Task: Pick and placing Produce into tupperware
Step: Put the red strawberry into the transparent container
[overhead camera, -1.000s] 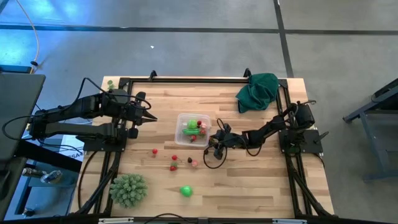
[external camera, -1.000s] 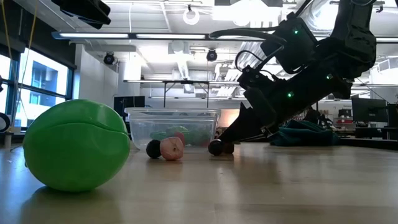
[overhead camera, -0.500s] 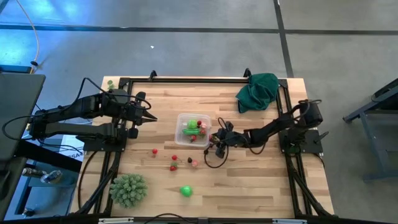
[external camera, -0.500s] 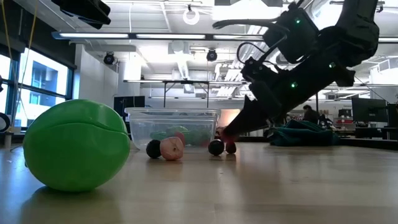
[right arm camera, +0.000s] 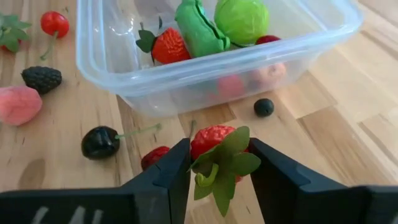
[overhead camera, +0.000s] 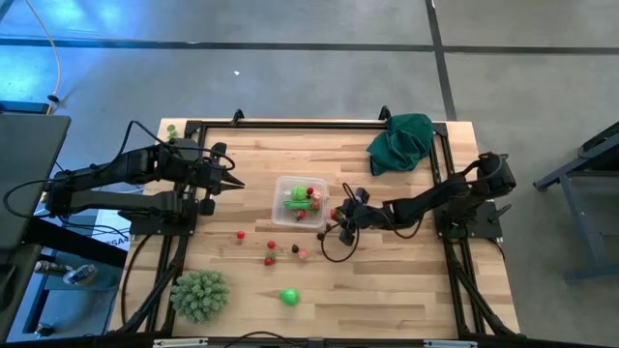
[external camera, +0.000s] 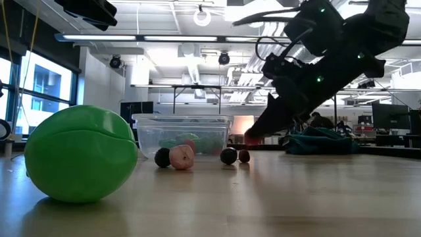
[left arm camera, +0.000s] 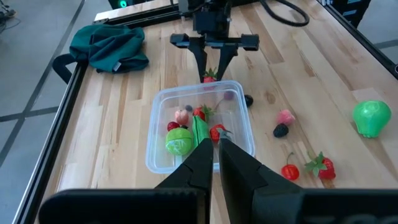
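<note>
My right gripper point(right arm camera: 214, 163) is clamped on a red strawberry point(right arm camera: 214, 144) with green leaves, held above the table point(overhead camera: 387, 280) just beside the tupperware point(right arm camera: 124, 81). The tupperware sits mid-table and holds a strawberry, a green pod and a round green piece; a dark cherry point(right arm camera: 99, 142), a blackberry point(right arm camera: 41, 79) and a pink piece point(right arm camera: 18, 104) lie on the wood near it. My left gripper point(overhead camera: 234, 183), fingers together, waits above the table's left side.

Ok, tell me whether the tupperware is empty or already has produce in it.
Partly filled. The tupperware holds a strawberry, a green pod and a round green piece, with room left; more produce lies outside on the table.
</note>
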Available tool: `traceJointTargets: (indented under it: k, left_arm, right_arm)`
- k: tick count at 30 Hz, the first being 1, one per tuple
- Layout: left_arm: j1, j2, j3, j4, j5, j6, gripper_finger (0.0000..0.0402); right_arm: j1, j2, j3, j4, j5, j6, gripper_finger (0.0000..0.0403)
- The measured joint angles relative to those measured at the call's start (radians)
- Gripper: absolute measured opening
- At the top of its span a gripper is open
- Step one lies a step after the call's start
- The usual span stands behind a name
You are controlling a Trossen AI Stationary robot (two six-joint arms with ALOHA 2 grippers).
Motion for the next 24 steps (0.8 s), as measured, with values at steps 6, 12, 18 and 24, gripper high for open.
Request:
traceJointTargets:
  k: [6,12,18,24]
  left_arm:
    - [0.000,0.000,0.000,0.000,0.000,0.000,0.0019]
    - [0.000,0.000,0.000,0.000,0.000,0.000,0.0019]
    - [0.000,0.000,0.000,0.000,0.000,0.000,0.0019]
    - [0.000,0.000,0.000,0.000,0.000,0.000,0.0019]
  right_arm:
    - [0.014,-0.021,0.000,-0.008,0.023,0.000,0.0134]
    - [0.014,-0.050,0.000,0.031,0.023,-0.007,0.0134]
    - [0.014,-0.110,0.015,0.056,0.021,-0.074,0.0134]
    - [0.007,-0.125,0.114,0.029,-0.008,-0.188,0.0134]
